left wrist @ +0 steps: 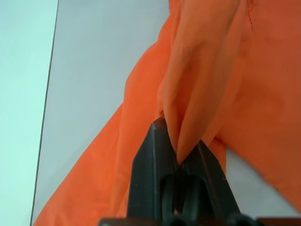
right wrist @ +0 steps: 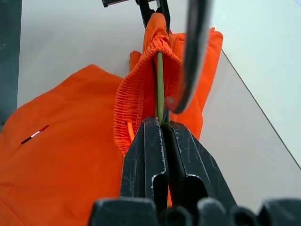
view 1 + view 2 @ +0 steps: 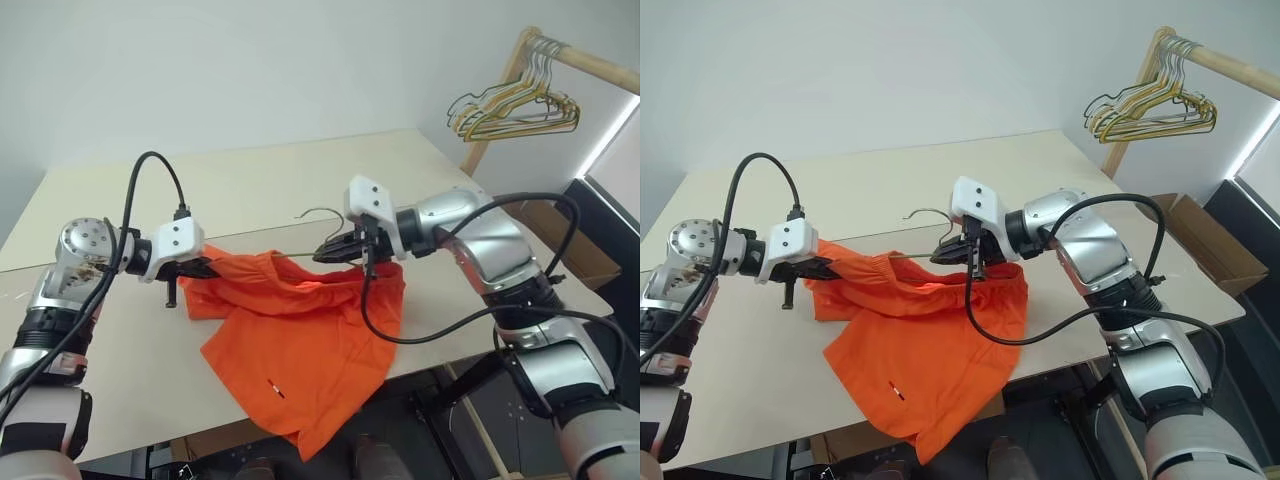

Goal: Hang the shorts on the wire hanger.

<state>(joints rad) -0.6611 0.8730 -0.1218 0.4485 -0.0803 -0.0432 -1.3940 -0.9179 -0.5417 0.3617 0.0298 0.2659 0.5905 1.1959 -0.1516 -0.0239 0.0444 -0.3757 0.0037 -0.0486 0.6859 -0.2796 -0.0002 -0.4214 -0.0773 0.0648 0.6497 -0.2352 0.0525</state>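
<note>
Orange shorts (image 3: 300,350) draped off table (image 3: 260,180) edge at 6 o'clock. Left gripper (image 3: 207,268) at 9 o'clock clamped on shorts fabric; right gripper (image 3: 322,255) at 3 o'clock pinched tight on wire hanger (image 2: 160,84).

Both arms reach in over the table toward each other. The left gripper (image 3: 203,268), with its two black fingers, points inward to the right and slightly down, its jaws pinched together on a fold of bright orange fabric shorts (image 3: 300,350). The right gripper (image 3: 325,254) points left, jaws clamped on a thin olive-grey wire hanger (image 2: 160,84).
</note>
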